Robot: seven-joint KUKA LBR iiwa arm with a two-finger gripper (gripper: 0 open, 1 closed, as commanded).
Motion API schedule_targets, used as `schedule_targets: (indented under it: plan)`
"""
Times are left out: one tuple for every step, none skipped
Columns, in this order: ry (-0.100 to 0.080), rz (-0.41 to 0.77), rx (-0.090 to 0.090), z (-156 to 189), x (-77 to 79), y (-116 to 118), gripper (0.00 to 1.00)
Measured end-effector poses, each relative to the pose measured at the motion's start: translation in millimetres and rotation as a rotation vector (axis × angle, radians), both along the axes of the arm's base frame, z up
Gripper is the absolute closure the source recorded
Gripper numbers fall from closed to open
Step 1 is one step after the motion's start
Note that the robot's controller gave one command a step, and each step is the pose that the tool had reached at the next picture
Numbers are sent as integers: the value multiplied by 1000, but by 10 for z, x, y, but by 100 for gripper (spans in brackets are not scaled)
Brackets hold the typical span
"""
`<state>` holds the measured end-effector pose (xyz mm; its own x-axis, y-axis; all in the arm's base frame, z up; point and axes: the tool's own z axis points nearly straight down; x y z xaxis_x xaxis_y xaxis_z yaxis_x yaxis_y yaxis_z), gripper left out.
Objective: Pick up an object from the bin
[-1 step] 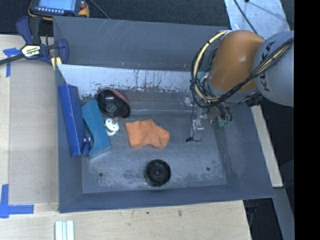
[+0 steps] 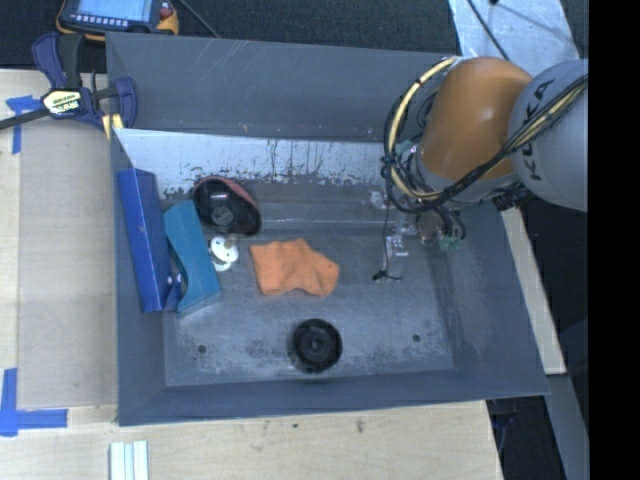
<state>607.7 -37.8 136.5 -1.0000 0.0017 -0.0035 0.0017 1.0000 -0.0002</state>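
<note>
An orange cloth [image 2: 293, 269] was found crumpled near the middle of the bin's floor, and of all the loose things it lay nearest the pincer [image 2: 392, 263]. It was placed to the left of the pincer in the camera view, at about the same height in the picture, with a strip of bare grey floor between the two. No contact between cloth and pincer was seen. The pincer was pointed down over that bare floor, towards the right half of the bin [image 2: 300, 98] and a little short of the back wall. How far it was opened could not be told, nor could it be told whether anything was held in it. Above it the wrist was hidden under the arm's orange cover [image 2: 470, 118], round which yellow and black cables were looped.

A black disc [image 2: 315, 345] was seen below the cloth, close to the front wall and well apart from the pincer. A small white piece [image 2: 222, 253] was set just left of the cloth. A black and red thing [image 2: 226, 206] was placed behind that, near the back wall. A blue block [image 2: 192, 256] was laid beside the white piece, and a blue slab [image 2: 140, 240] was propped along the left wall.
</note>
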Motion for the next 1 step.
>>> schedule_targets:
  plan:
    - [-1, -6, 1, -539, -5, 752, 0]
